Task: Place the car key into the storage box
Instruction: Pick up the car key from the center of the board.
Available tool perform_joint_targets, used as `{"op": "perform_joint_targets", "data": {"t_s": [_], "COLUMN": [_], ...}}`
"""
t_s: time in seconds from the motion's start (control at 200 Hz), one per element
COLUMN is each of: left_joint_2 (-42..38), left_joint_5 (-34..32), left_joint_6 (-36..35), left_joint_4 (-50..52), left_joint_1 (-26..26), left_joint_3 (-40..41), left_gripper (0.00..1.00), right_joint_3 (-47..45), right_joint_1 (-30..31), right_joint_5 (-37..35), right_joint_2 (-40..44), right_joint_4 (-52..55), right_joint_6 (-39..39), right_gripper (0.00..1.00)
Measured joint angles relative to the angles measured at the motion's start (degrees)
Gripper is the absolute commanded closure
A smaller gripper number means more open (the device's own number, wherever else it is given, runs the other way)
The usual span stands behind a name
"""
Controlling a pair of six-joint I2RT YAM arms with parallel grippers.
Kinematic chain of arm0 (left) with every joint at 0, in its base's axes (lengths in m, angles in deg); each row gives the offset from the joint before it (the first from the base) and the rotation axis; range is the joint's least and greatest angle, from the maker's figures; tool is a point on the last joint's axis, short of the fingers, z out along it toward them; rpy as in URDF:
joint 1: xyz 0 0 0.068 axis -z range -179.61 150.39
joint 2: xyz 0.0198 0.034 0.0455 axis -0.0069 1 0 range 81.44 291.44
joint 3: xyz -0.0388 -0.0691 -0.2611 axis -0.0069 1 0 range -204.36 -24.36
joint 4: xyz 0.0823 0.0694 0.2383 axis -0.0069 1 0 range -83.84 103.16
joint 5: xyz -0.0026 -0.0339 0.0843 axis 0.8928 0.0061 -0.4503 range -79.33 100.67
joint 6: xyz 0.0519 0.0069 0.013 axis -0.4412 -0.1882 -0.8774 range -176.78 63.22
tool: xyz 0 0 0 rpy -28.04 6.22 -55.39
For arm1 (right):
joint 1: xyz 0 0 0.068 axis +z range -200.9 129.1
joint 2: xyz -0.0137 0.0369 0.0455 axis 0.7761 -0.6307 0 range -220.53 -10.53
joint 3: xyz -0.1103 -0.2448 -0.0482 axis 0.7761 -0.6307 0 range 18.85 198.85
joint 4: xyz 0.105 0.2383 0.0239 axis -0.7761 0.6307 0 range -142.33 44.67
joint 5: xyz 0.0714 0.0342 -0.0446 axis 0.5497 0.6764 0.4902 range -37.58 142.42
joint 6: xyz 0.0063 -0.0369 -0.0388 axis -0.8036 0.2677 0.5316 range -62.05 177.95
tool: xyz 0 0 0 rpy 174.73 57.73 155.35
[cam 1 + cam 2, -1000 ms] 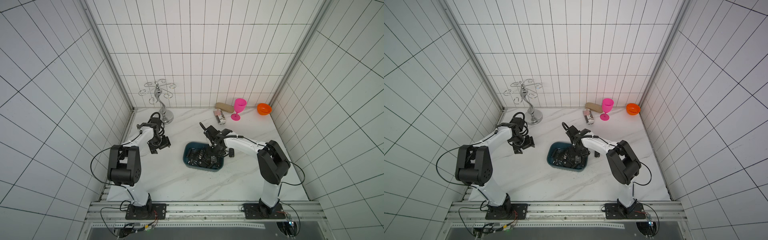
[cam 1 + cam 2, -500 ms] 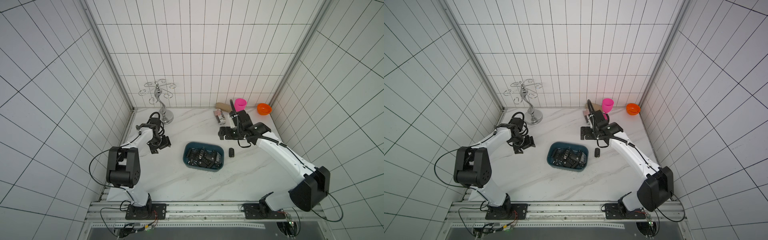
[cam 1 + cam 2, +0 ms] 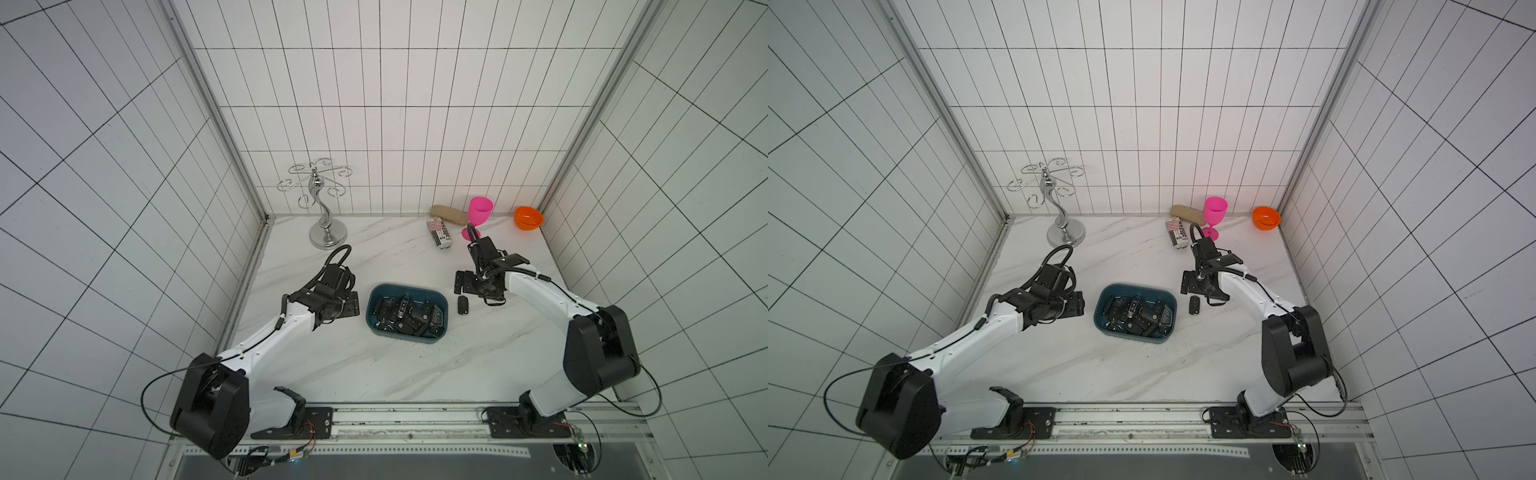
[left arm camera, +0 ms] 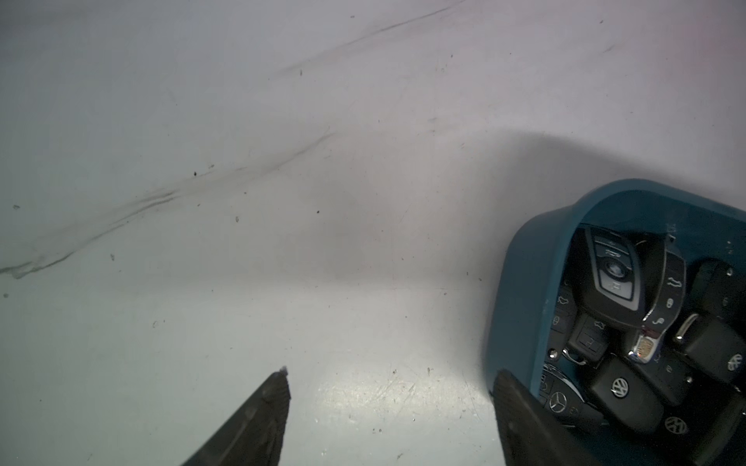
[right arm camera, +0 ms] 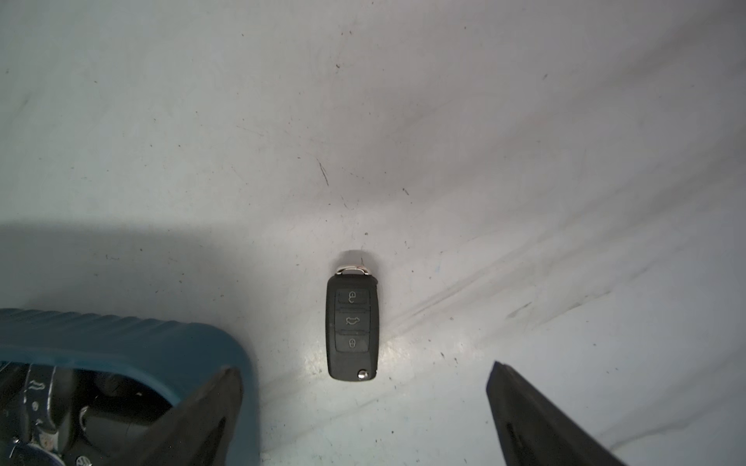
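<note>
The right gripper [image 5: 363, 368] is hanging open and empty above the white marbled surface [image 5: 524, 161], its dark fingers spread wide to either side of the black three-button flip car key [image 5: 352, 329]. That key is lying flat, buttons up, on the surface just beside the shallow dark teal plastic storage box [image 5: 121, 335], outside its wall.

The pickup appears to be the step in hand. Doing it well probably means descending straight, closing across the key's narrow width at mid-body, and keeping the box-side finger clear of the rim. The key is thin, so the fingertips will likely need to reach the surface.

The storage box is already holding a heap of overlapping black key fobs [image 4: 617, 278]. The left gripper [image 4: 390, 374] is waiting open and empty at the box's other end. The small orange bowl [image 3: 528, 217] in the far corner is showing nothing inside.
</note>
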Motion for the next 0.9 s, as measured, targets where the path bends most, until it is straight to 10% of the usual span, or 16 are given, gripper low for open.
{"op": "perform_joint_targets", "data": {"t_s": [0.35,0.899], "left_joint_2": [-6.45,-10.67], "left_joint_5": [0.35,18.88], "left_joint_6": [-6.67,-13.64], "left_joint_4": [-8.85,-11.45], "left_joint_1": [-0.26,-10.75], "left_joint_3": [4.22,6.60], "left_gripper": [0.27,0.28], "right_joint_3": [-0.46,-2.64], "right_joint_1": [0.00,-0.26], "right_joint_5": [1.75,5.03], "right_joint_2": [-8.24,-10.43], "right_joint_4": [-3.61,-5.90], "right_joint_6": [-1.46,-2.23], "right_gripper": [0.19,0.57]}}
